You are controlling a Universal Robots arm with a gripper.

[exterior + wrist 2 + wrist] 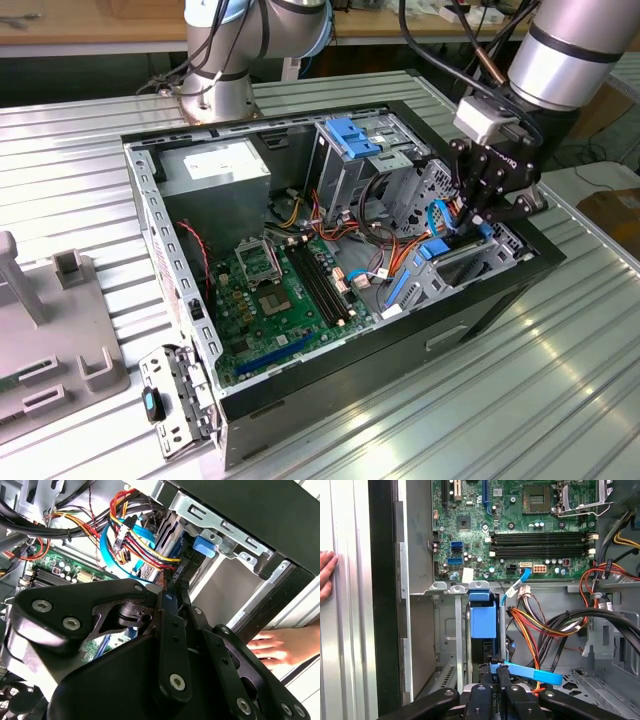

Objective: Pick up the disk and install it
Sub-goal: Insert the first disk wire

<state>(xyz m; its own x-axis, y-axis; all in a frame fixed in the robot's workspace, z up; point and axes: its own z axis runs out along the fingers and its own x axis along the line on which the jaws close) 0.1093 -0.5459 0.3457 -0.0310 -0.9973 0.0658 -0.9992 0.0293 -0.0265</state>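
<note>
Fingers [496, 676]: two, pinched on one disk [483, 622] | disk: upright in case bay | one hand [280, 647] outside case

The robot arm [575, 50] reaches down from the far right of the exterior view. Its black gripper [478, 212] points down, with its fingers [492, 672] close together. A person's hand [280, 647] lies flat near the gripper, fingers stretched out.
</note>
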